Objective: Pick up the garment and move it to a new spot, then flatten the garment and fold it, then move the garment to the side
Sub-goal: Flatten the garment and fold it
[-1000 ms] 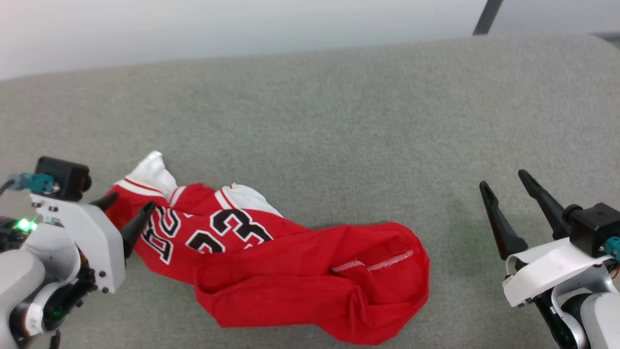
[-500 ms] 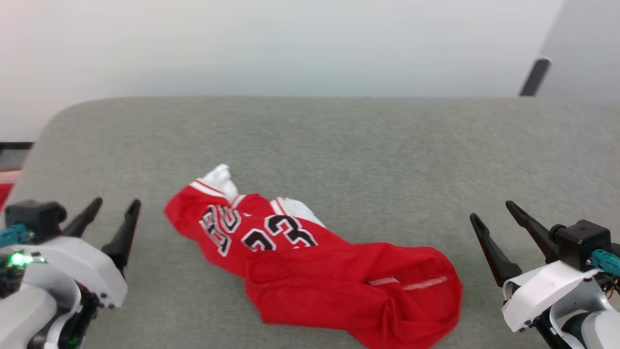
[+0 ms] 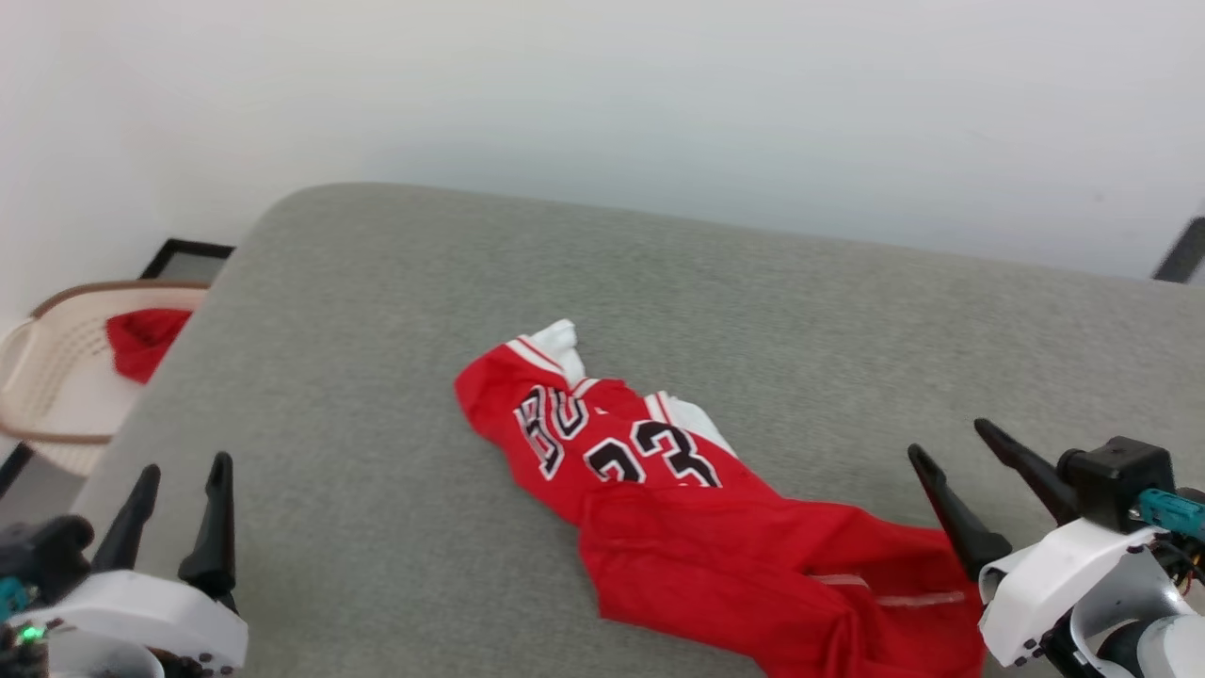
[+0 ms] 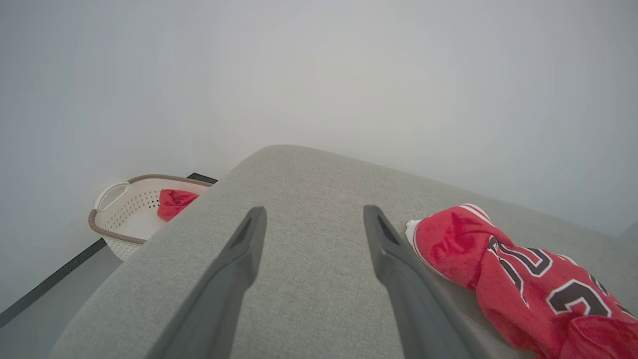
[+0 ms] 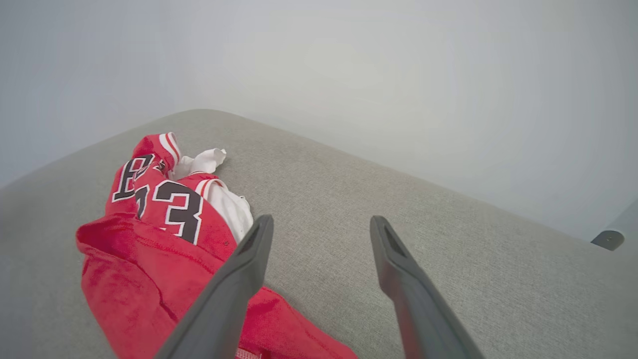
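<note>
The garment (image 3: 697,527), a red jersey with white sleeves and black white-outlined numbers, lies crumpled on the grey cushioned surface (image 3: 395,377), stretching from the middle toward the lower right. It also appears as the garment (image 4: 513,269) at the right of the left wrist view and the garment (image 5: 159,239) at the left of the right wrist view. My left gripper (image 3: 181,471) stands open at the lower left, well apart from the cloth. My right gripper (image 3: 951,438) is open at the lower right, by the jersey's near end, holding nothing.
A beige perforated basket (image 3: 47,377) sits on the floor past the surface's left edge, with a small red cloth (image 3: 141,339) inside; the basket (image 4: 124,214) shows in the left wrist view too. A pale wall rises behind. Bare grey cushion extends left and behind the jersey.
The head view has swung left, bringing the basket and the surface's left edge into sight. My left gripper, close beside the jersey's left end a second ago, now stands well apart from it.
</note>
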{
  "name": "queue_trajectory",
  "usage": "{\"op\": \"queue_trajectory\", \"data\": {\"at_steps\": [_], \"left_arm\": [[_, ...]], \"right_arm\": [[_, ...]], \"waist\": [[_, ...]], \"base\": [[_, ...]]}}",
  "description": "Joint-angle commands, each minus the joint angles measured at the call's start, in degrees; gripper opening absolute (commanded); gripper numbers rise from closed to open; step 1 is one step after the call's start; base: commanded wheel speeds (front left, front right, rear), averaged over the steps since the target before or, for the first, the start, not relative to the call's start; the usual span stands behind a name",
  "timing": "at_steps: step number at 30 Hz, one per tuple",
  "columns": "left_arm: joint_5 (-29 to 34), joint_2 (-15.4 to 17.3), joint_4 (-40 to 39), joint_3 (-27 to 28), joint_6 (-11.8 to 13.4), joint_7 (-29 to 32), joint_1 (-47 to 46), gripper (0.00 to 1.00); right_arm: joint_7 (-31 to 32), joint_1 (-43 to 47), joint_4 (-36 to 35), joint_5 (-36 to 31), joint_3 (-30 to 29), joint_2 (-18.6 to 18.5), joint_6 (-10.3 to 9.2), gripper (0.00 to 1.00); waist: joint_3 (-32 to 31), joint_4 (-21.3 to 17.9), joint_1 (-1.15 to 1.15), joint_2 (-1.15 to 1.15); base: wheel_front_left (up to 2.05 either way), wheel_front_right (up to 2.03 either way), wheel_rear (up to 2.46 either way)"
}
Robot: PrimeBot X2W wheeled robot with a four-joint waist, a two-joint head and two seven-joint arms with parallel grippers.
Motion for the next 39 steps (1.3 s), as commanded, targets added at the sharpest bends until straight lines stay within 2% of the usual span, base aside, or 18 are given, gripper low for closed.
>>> {"op": "queue_trajectory", "data": {"at_steps": [1, 9, 16, 21, 30, 39], "left_arm": [[1.5, -1.6, 0.2, 2.1, -1.0, -0.2, 1.2, 1.0], [8.2, -9.8, 2.7, 7.9, -5.7, -0.2, 4.9, 1.0], [12.2, -14.3, 5.5, 8.3, -9.2, -0.2, 4.0, 1.0], [14.8, -17.1, 6.6, 7.6, -10.8, -0.2, 2.4, 1.0], [19.6, -23.4, 5.7, 11.3, -12.5, -0.2, 1.7, 1.0], [24.2, -29.1, 5.2, 15.9, -14.7, -0.2, 1.4, 1.0]], "right_arm": [[0.9, -0.2, -0.2, 0.8, 0.8, -0.5, 0.0, 1.0], [9.9, -4.3, 0.5, 7.5, 6.6, -4.5, 0.0, 1.0], [17.2, -8.5, 3.8, 11.3, 8.8, -7.2, 0.0, 1.0], [19.9, -11.4, 5.7, 12.7, 9.5, -8.6, 0.0, 1.0], [24.8, -19.1, 10.0, 13.6, 14.1, -10.0, -0.01, 1.0], [26.2, -24.2, 13.8, 16.1, 19.0, -11.0, -0.01, 1.0]], "waist": [[-0.5, 2.9, 0.0, 0.0], [0.0, 7.2, 0.0, 0.0], [0.4, 11.9, 0.0, 0.0], [1.7, 15.3, 0.0, 0.0], [6.8, 17.2, 0.0, 0.0], [10.1, 18.1, 0.0, 0.0]], "base": [[0.0, 0.0, 0.0], [0.0, 0.0, 0.0], [0.0, 0.0, 0.0], [0.0, 0.0, 0.0], [0.0, 0.0, 0.0], [0.0, 0.0, 0.0]]}}
